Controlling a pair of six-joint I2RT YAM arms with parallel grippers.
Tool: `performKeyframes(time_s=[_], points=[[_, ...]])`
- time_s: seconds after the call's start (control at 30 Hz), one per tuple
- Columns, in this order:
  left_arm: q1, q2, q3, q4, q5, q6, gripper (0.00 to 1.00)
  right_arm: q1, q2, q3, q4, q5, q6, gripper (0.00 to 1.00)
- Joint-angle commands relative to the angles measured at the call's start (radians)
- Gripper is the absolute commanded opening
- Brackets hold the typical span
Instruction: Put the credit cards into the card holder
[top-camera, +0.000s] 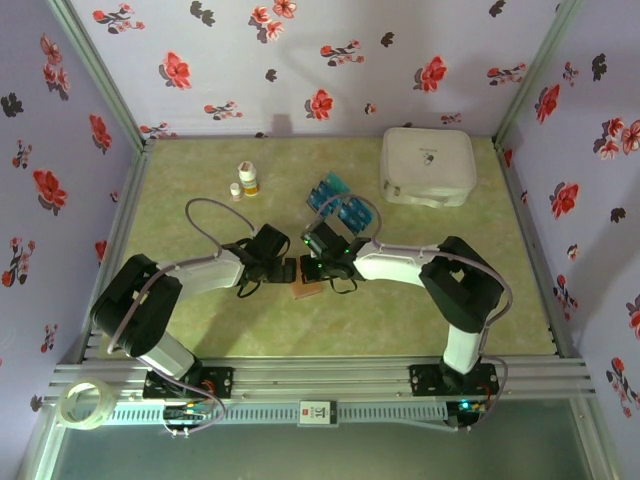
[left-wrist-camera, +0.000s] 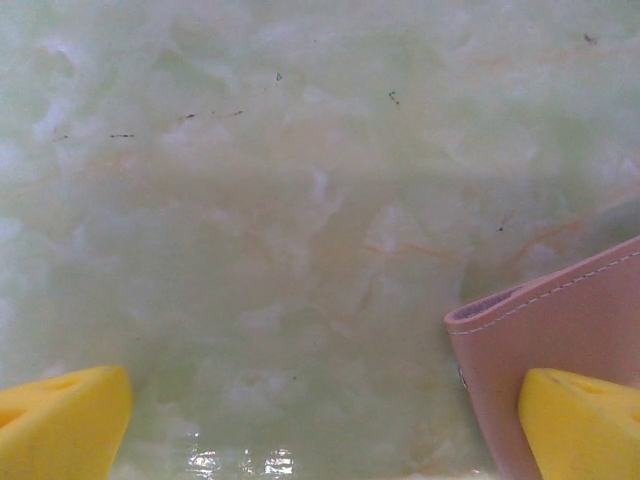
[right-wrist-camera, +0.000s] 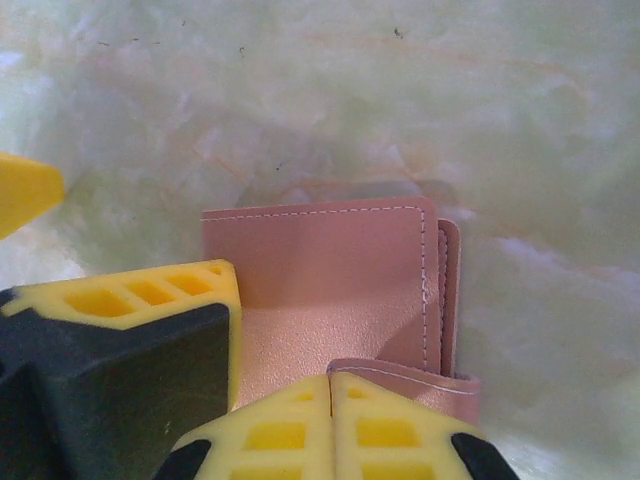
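Card holder (top-camera: 307, 290) flat on the table, both arms low over it

The brown card holder lies near the middle of the green marbled table (top-camera: 200, 330), between the two arm tips as seen from above. The left jaws are spread wide. In the left wrist view one yellow finger (left-wrist-camera: 62, 428) is over bare table and the other sits over the holder's near corner, where a stitched edge shows. The right jaws are pressed together, their yellow fingertips (right-wrist-camera: 285, 435) meeting at a raised, curled flap of the holder; whether the flap is caught between them cannot be told. In the right wrist view a finger of the left arm is at the holder's left side. The credit cards (top-camera: 340, 205), teal-blue, lie in a loose heap just beyond the jaws, apart from the holder. Farther back stand two small bottles (top-camera: 245, 182) to the left and a white case (top-camera: 427, 165) to the right. A roll of tape (top-camera: 85, 405) sits on the rail at the near left.
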Motion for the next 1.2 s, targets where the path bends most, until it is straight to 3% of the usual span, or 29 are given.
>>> performKeyframes(time_s=[0.0,1.03,1.1,1.17], points=[[-0.005,0.032,-0.032,-0.046,-0.049,0.004,1.0,0.006,0.027,0.02,0.014,-0.015,0.02,0.0],[-0.005,0.019,-0.017,-0.058,-0.051,0.005,1.0,0.038,0.036,-0.169,0.121,-0.006,0.116,0.0],[-0.004,0.017,0.001,-0.069,-0.054,0.01,1.0,0.039,0.012,-0.14,0.105,-0.01,0.109,0.08],[0.003,0.011,0.034,-0.083,-0.055,0.017,1.0,0.038,-0.018,-0.094,0.079,-0.009,0.093,0.22]])
